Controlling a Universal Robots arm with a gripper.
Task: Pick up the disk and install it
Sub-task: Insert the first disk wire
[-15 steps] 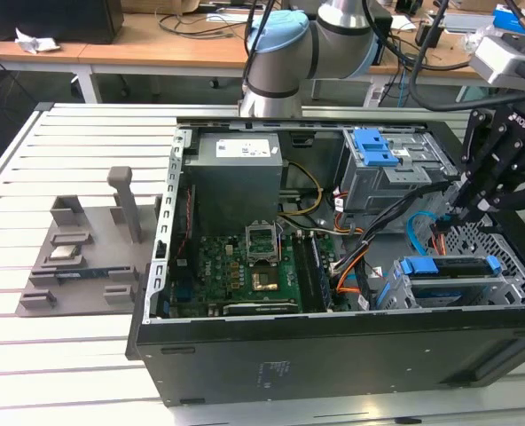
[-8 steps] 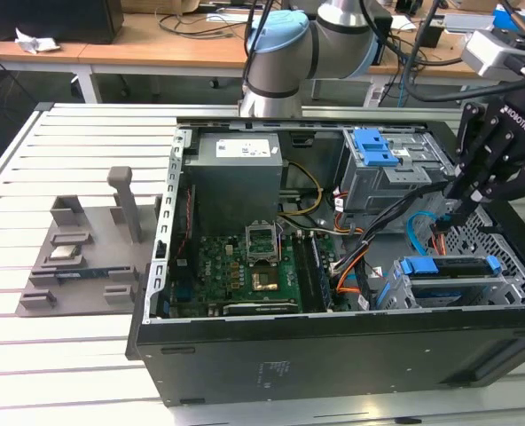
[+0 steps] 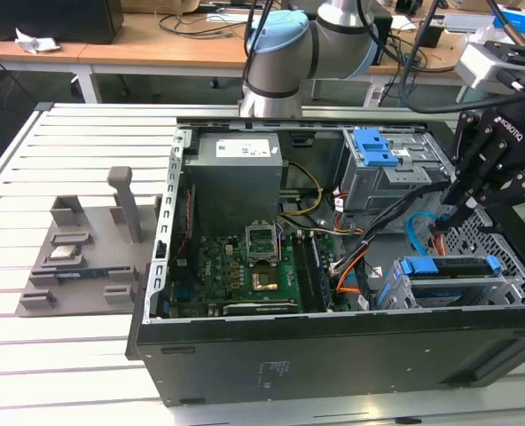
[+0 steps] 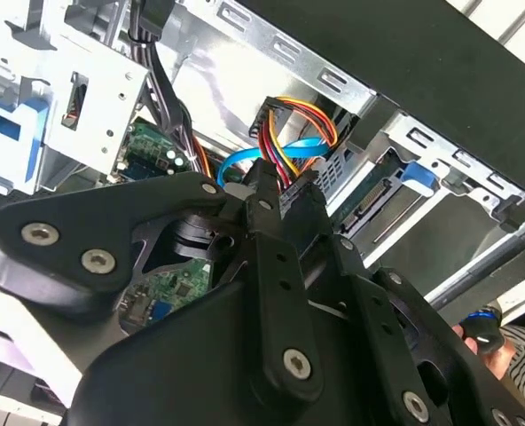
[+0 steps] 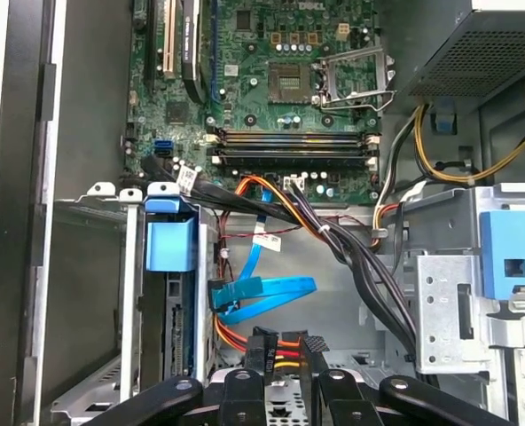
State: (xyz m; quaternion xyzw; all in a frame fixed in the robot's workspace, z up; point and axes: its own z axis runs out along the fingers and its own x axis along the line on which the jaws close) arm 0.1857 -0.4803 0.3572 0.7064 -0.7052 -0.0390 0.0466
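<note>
The claw (image 3: 465,206) is part open at a black cable plug (image 5: 285,348) inside the open case (image 3: 333,355), just beside the disk (image 3: 449,267), which is sitting in the bay at the exterior view's right.

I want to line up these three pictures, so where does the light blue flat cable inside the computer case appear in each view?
Exterior view: the light blue flat cable curves downward, toward the exterior view's right of the motherboard.
Second wrist view: the cable loops near mid-picture.
First wrist view: the cable lies folded on the case floor.
Shared landmark: the red, yellow and orange wires beside it.
</note>
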